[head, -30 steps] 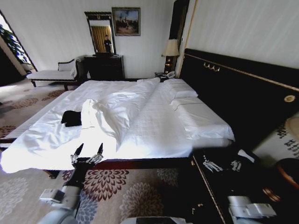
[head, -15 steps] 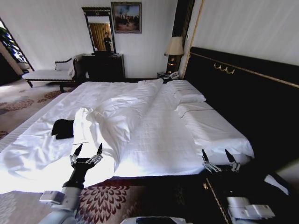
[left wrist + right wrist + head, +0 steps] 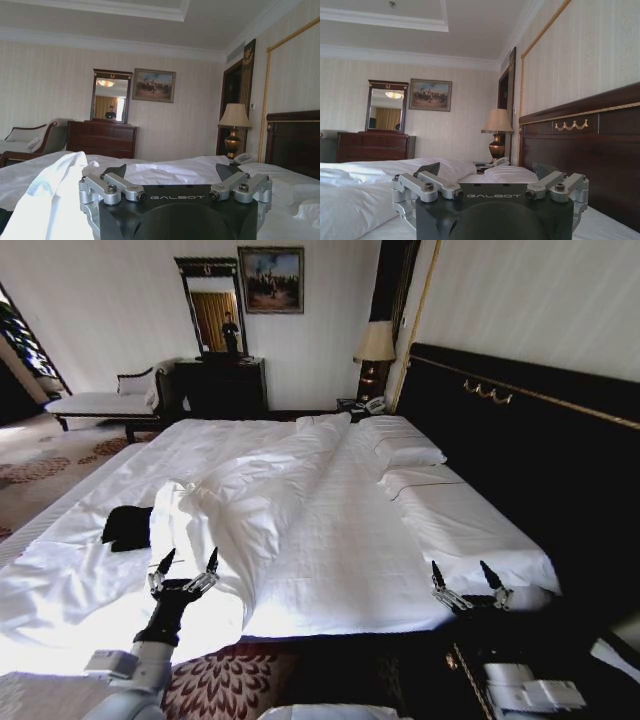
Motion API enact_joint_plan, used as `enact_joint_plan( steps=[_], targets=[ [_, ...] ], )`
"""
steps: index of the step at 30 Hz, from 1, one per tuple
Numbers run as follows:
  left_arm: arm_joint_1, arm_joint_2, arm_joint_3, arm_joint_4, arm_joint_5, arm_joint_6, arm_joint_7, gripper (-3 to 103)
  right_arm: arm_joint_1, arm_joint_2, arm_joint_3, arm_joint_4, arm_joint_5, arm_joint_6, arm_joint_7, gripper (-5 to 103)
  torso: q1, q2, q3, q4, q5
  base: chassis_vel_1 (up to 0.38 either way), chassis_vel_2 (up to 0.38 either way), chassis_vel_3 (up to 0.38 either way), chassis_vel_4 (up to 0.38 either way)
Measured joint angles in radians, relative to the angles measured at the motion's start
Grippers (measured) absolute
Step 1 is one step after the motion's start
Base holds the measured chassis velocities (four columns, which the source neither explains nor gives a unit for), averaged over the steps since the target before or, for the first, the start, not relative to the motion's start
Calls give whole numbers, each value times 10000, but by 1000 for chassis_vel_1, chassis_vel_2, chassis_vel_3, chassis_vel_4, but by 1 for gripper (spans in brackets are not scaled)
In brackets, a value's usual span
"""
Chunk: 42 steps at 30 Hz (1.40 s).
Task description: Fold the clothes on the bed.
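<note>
1. Both claws, left point(image 3: 186, 560) and right point(image 3: 466, 575), hover spread wide, holding nothing, at the bed point(image 3: 330, 540) edge.
2. Your T-shirt point(image 3: 127, 527) lies bunched beside the duvet point(image 3: 240, 500), left of it.
3. It's likely soft, light; pinch a hem.

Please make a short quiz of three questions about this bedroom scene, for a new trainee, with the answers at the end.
1. True or false: the left tool is holding the T-shirt.
2. Which lies nearer the T-shirt? A) the right tool B) the left tool
3. Fill in: both tools have their fingers ____.

Key:
1. False. It hovers empty over the near edge of the bed, apart from the shirt.
2. B. The shirt lies bunched beside the rumpled duvet, on the robot's left.
3. Open.
</note>
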Motion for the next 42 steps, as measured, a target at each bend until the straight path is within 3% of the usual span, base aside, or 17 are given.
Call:
enact_joint_plan(
  steps=[42],
  targets=[
    [157,-195,325,188,426,-259,-1,100,282,386,-117,-300,-400,92,-26,100,1,1,0,0,0,-3,25,4,-27]
  ],
)
